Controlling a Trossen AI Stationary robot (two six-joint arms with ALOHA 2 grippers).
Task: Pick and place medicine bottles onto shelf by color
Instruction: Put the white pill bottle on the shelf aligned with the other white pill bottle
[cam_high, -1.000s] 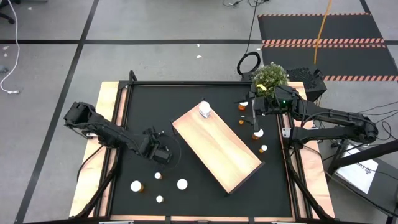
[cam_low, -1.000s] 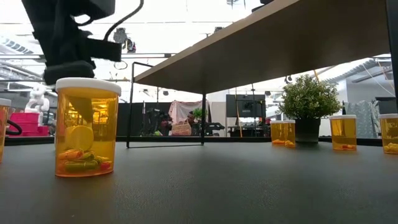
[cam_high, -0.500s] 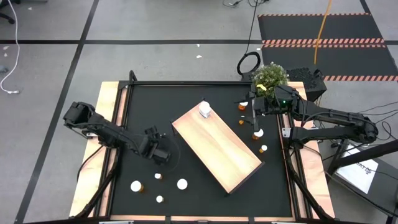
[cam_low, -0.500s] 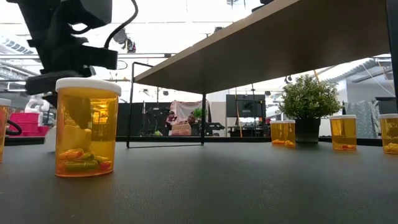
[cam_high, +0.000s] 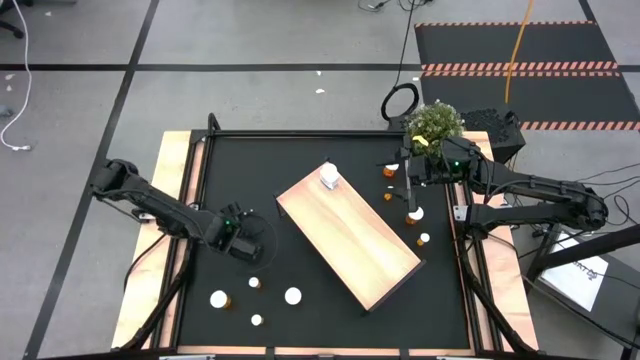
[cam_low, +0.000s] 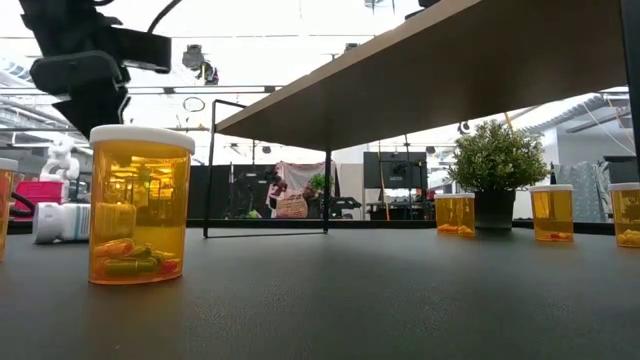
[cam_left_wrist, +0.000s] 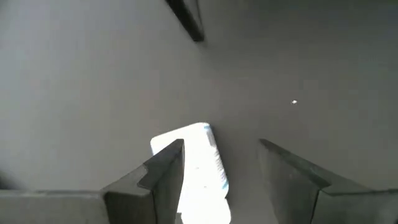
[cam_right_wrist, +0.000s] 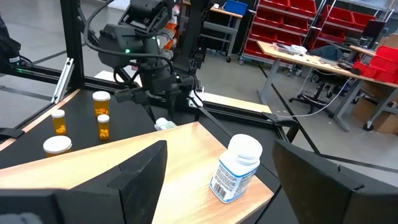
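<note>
The left arm is reaching in from the left edge of the black mat (cam_high: 300, 160), elbow raised outside the table frame, wrist angled down toward the mat's left half. The left gripper (cam_high: 247, 240) is hanging low over a white medicine bottle (cam_left_wrist: 198, 171) that is lying on its side on the mat; in the left wrist view the two dark fingers (cam_left_wrist: 163, 177) are standing apart, one on each side of the bottle, with a clear gap on one side, so nothing is clamped. The low view shows the same white bottle (cam_low: 68, 222) lying flat behind a near amber bottle (cam_low: 139, 205), with the dark gripper above it. The right arm is stretching in from the right edge, forearm level, its right gripper (cam_high: 407, 180) waiting near the far right corner with its fingers spread and empty. The shelf (cam_high: 350, 235), a pale wood board, is sitting diagonally at the mat's centre, carrying one upright white bottle (cam_high: 329, 178) at its far corner. Several small amber bottles (cam_high: 414, 214) are standing between the shelf and the right edge, and others (cam_high: 218, 299) near the near-left corner. A potted plant (cam_high: 434, 125) is standing at the far right corner.
</note>
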